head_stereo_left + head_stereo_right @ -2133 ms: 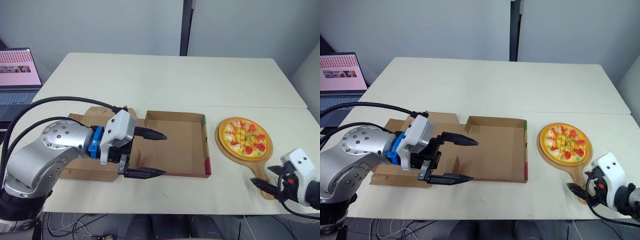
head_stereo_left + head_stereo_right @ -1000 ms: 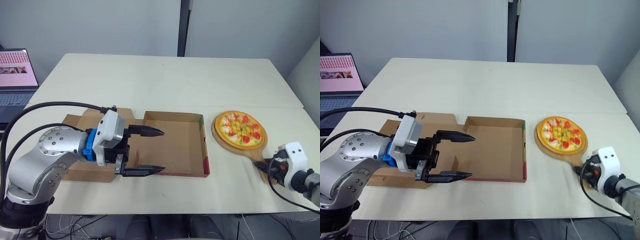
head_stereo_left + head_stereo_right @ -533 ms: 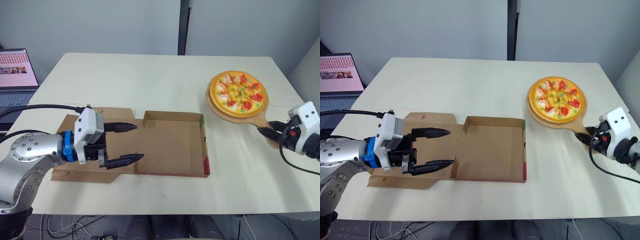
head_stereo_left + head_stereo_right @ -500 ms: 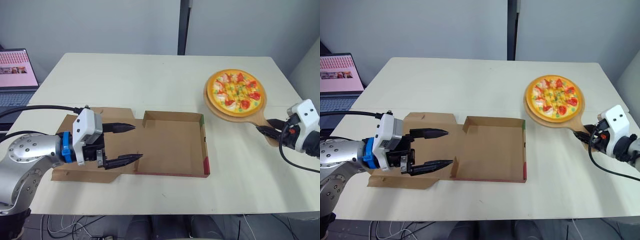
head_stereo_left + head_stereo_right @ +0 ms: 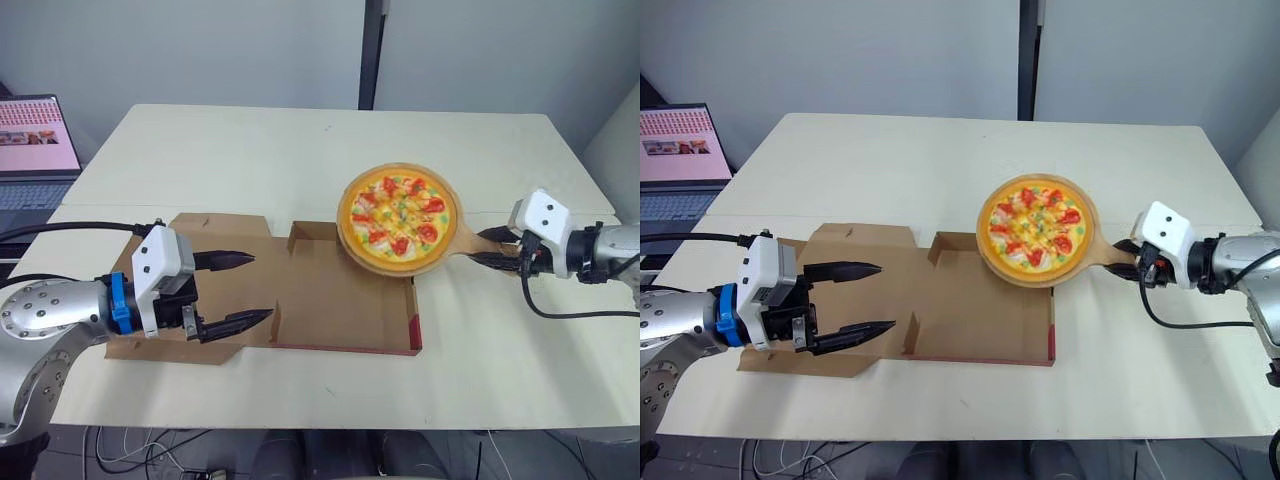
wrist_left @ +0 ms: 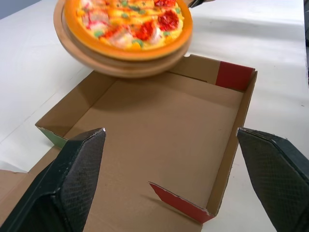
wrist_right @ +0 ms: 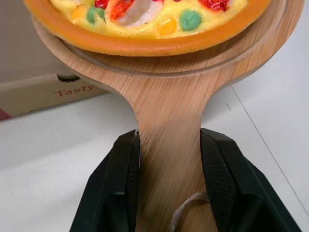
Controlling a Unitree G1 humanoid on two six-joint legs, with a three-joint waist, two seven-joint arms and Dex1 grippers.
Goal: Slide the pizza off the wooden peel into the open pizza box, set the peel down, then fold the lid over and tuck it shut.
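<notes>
Laptop [image 5: 35, 150] beside table [image 5: 300, 150], pizza [image 5: 398, 211] on peel [image 7: 166, 159] above box [image 5: 335, 305] corner

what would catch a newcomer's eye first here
The bright pizza on its peel, held by the right gripper above the far right corner of the open box. Next, the left gripper, open wide over the box's flat lid at the left.
</notes>
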